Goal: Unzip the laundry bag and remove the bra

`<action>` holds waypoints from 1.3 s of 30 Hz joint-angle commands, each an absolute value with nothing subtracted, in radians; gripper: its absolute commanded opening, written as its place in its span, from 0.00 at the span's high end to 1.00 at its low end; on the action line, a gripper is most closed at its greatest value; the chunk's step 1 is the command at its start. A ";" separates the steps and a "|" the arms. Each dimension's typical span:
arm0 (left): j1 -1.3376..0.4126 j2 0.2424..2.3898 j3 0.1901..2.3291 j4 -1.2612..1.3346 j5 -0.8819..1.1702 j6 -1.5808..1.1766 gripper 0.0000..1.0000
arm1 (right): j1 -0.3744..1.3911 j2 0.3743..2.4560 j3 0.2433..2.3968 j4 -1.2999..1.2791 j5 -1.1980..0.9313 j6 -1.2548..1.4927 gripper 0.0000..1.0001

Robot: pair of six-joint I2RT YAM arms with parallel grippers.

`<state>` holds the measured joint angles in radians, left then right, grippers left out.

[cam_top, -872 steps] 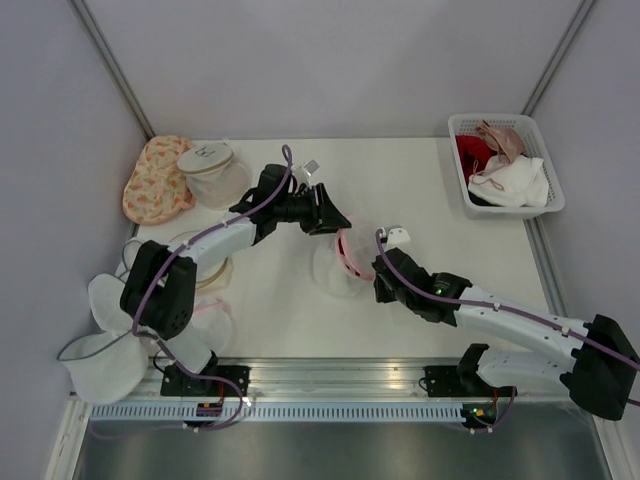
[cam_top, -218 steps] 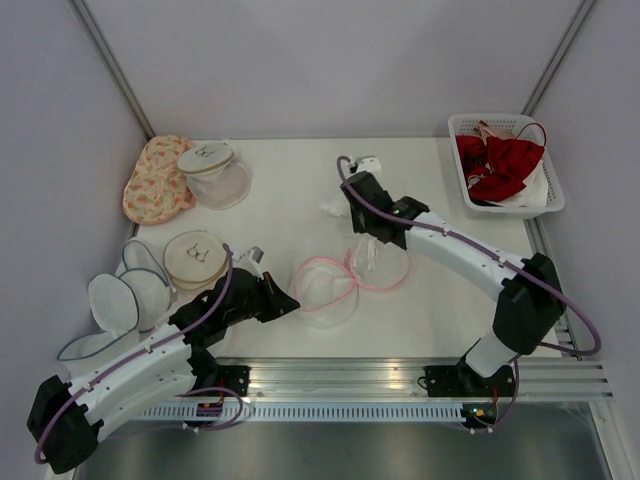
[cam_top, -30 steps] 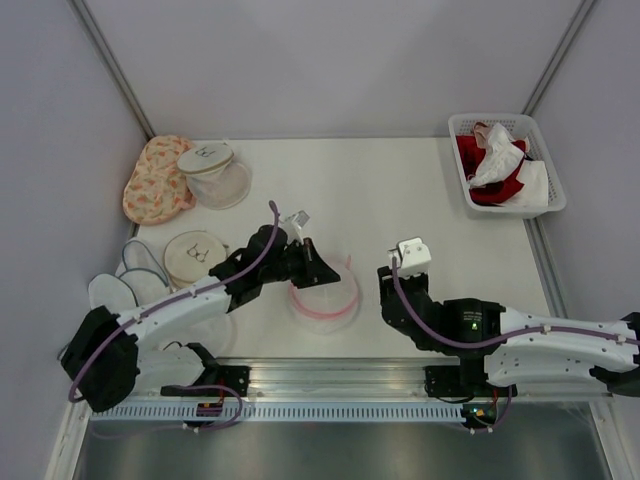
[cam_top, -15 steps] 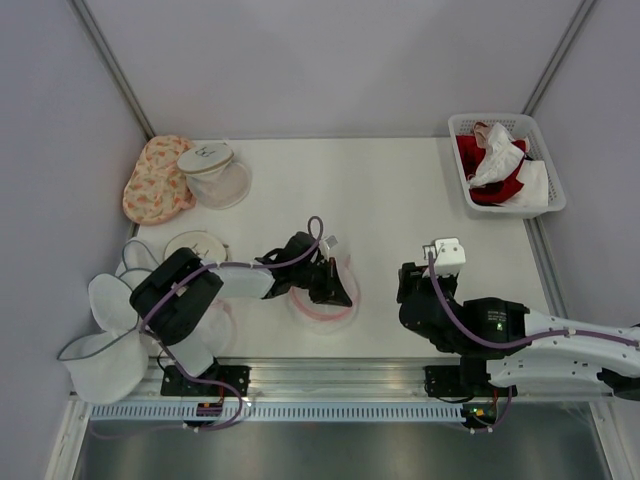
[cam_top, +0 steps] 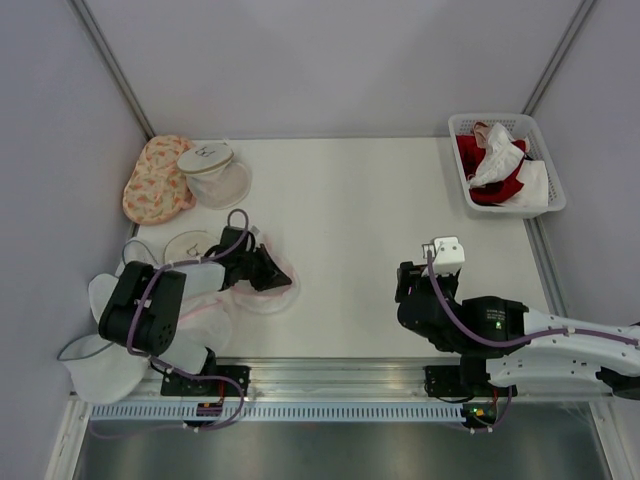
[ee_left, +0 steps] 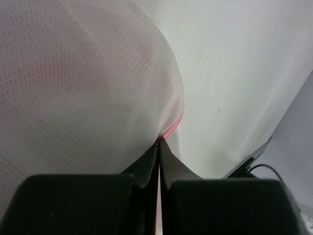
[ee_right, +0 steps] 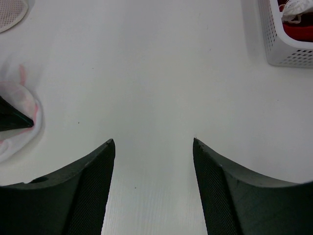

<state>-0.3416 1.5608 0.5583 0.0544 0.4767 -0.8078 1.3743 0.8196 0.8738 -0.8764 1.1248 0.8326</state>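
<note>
Laundry bag (cam_top: 258, 298), lower left of the top view: its translucent white honeycomb mesh lies slack and flattened on the white table (cam_top: 360, 220), a thin pink rim curving along its edge. Your left gripper (ee_left: 159, 142) has its black fingers pressed together, pinching the mesh right at that pink rim. Your right gripper (ee_right: 152, 143) hovers lower centre-right, well apart from the bag, its textured pads (ee_right: 93, 191) spread over bare tabletop. A white lattice basket (cam_top: 545, 205) of red and white garments sits upper right.
</note>
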 commanded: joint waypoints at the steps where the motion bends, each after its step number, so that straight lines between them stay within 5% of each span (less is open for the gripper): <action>1: -0.220 1.525 0.465 -0.074 0.411 -0.742 0.98 | 1.373 0.807 0.907 -0.870 1.161 0.813 0.30; 10: -0.014 1.384 0.572 -0.297 0.255 -0.787 0.98 | 1.374 0.759 0.923 -0.900 1.158 0.810 0.28; 16: 0.280 1.318 0.535 -0.356 0.192 -0.765 0.98 | 1.373 0.718 0.920 -0.922 1.160 0.822 0.28; 23: 0.367 1.161 0.508 -0.440 0.031 -0.864 0.98 | 1.373 0.698 0.939 -0.951 1.160 0.828 0.27; 28: 0.373 1.106 0.532 -0.391 0.225 -0.769 0.96 | 1.373 0.698 0.937 -0.951 1.158 0.834 0.22; 31: 0.356 1.101 0.571 -0.354 0.415 -0.663 0.54 | 1.374 0.712 0.930 -0.919 1.154 0.809 0.07; 32: 0.350 1.094 0.589 -0.356 0.452 -0.644 0.31 | 1.373 0.724 0.927 -0.908 1.151 0.801 0.04; 34: 0.319 1.072 0.603 -0.360 0.543 -0.597 0.09 | 1.373 0.739 0.928 -0.896 1.152 0.798 0.02; 35: 0.305 1.034 0.617 -0.360 0.560 -0.586 0.01 | 1.374 0.756 0.928 -0.893 1.152 0.796 0.02; 39: 0.209 0.934 0.658 -0.365 0.647 -0.569 0.00 | 1.373 0.784 0.942 -0.884 1.154 0.798 0.02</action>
<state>0.2661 1.0206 0.5869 -0.3912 0.4911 -0.6498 1.3743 0.7681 0.9058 -0.9112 1.1316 0.8066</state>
